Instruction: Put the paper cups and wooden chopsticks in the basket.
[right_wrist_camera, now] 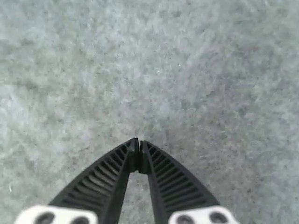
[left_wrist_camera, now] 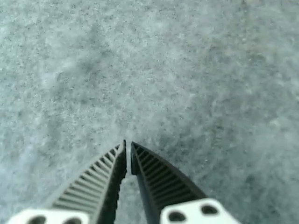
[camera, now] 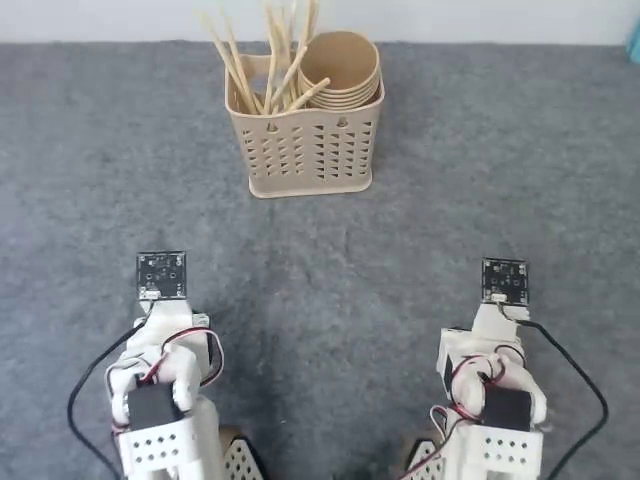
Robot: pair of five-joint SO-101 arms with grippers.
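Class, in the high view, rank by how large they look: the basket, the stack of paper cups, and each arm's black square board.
1. basket, largest.
2. stack of paper cups, clearly smaller.
3. black board on one arm and black board on the other arm: smallest, and alike, so tied.

We see fuzzy, matt grey cloth on the counter (camera: 500,150). The basket (camera: 310,150) looks like matt beige plastic, the paper cups (camera: 340,62) brown paper, the wooden chopsticks (camera: 272,45) bare pale wood. The left pincer (left_wrist_camera: 128,147) and right pincer (right_wrist_camera: 138,142) are ribbed black plastic.
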